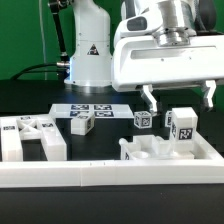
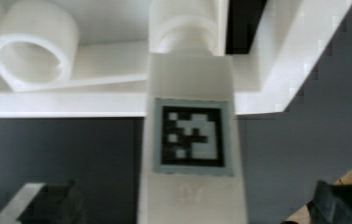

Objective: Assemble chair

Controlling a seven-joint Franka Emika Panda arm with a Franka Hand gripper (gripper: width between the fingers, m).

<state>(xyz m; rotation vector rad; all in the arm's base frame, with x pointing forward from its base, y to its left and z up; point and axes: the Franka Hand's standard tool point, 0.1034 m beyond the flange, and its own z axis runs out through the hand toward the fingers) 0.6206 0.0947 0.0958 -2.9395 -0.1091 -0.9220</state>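
Though ungripped, chair post (image 1: 183,128) upright

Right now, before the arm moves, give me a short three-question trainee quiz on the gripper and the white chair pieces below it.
1. True or false: the arm's two-finger gripper is shut on the chunky white plastic post that bears a black-and-white square tag.
2. Fill the gap: the thin flat white marker board lies to the exterior view's ____ of that post.
3. Which thing stands straight below the gripper's spread fingers? A) the white plastic post B) the marker board C) the long plain white rail

Key: 1 false, the fingers stand wide apart above it; 2 left; 3 A.
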